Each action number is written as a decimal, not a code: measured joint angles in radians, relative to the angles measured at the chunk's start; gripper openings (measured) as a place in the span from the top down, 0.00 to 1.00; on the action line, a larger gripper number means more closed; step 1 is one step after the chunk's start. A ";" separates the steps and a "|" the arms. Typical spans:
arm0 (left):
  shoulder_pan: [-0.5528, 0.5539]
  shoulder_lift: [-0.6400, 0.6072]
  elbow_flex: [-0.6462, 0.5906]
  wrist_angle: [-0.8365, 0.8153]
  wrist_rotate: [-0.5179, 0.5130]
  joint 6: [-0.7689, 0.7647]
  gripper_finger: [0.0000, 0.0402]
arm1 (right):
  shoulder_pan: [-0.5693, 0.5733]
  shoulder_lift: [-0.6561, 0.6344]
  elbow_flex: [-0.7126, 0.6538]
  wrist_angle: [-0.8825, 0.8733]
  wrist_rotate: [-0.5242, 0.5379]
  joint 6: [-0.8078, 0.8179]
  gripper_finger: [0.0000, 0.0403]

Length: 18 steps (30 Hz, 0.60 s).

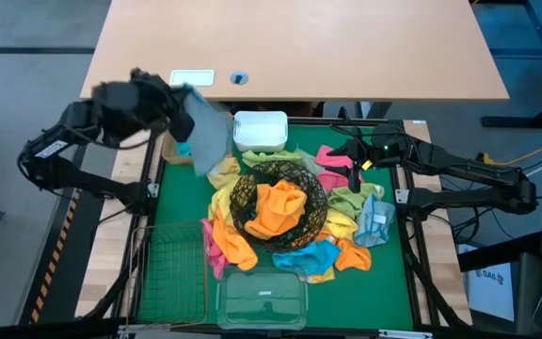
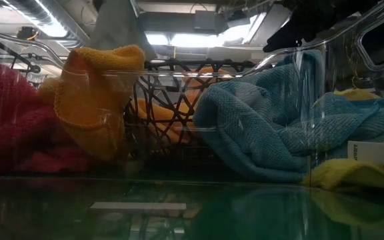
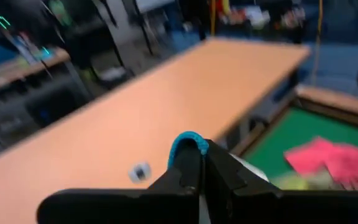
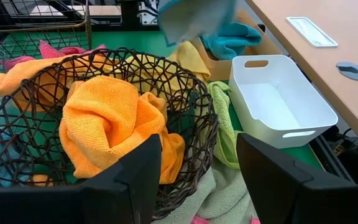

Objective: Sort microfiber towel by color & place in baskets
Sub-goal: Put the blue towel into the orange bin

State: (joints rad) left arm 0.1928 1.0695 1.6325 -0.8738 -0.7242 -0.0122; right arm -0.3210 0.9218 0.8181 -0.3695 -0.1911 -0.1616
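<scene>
Overhead, the left gripper is pinched on a blue-grey towel hanging limp above the tan square tray, beside the white plastic tub; it looks light and floppy, best taken by a bunched fold. At table level, ribbed teal cloth lies soft behind the clear plastic box. Past the left wrist, blue terry shows between closed fingers. From the right wrist, the right gripper stands apart, empty, before the round black wire bowl holding orange towels.
</scene>
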 joint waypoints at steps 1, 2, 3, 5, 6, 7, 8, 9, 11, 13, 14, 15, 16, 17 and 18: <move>0.019 0.000 0.004 0.032 0.000 0.033 1.00 | 0.000 0.000 0.000 0.000 0.000 0.000 0.49; 0.037 0.000 0.005 0.069 0.000 0.068 1.00 | 0.000 0.000 0.000 0.000 0.000 0.000 0.49; 0.057 0.001 0.005 0.105 0.002 0.100 1.00 | 0.000 0.000 0.000 0.000 0.000 0.000 0.49; 0.097 0.002 0.005 0.167 0.021 0.159 1.00 | 0.000 0.000 0.000 0.000 0.000 0.000 0.49; 0.118 0.002 0.005 0.190 0.033 0.181 1.00 | 0.000 0.000 0.000 0.000 0.000 0.000 0.49; 0.139 0.002 0.005 0.209 0.052 0.197 1.00 | 0.000 0.000 0.000 0.000 0.000 0.000 0.49; 0.160 0.002 0.006 0.219 0.071 0.203 1.00 | 0.000 0.000 0.000 0.000 0.000 0.000 0.49; 0.179 0.003 0.006 0.219 0.091 0.204 1.00 | 0.000 0.000 0.000 0.000 0.000 0.000 0.49; 0.218 0.003 0.006 0.201 0.122 0.205 1.00 | 0.000 0.000 0.000 0.000 0.000 0.000 0.49; 0.253 0.008 0.006 0.169 0.144 0.206 1.00 | 0.000 0.000 0.000 0.000 0.000 0.000 0.49; 0.269 0.013 0.006 0.149 0.155 0.204 1.00 | 0.000 0.000 0.000 0.000 0.000 0.000 0.49; 0.284 0.019 0.006 0.123 0.166 0.202 1.00 | 0.000 0.000 0.000 0.000 0.000 0.000 0.49; 0.300 0.028 0.006 0.098 0.170 0.200 1.00 | 0.000 0.000 0.000 0.000 0.000 0.000 0.49; 0.316 0.038 0.006 0.078 0.171 0.199 1.00 | 0.000 0.000 0.000 0.000 0.000 0.000 0.49; 0.333 0.049 0.006 0.064 0.174 0.199 1.00 | 0.000 0.000 0.000 0.000 0.000 0.000 0.49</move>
State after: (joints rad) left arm 0.5258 1.1185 1.6386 -0.8098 -0.5504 0.1867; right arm -0.3210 0.9218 0.8181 -0.3695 -0.1913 -0.1616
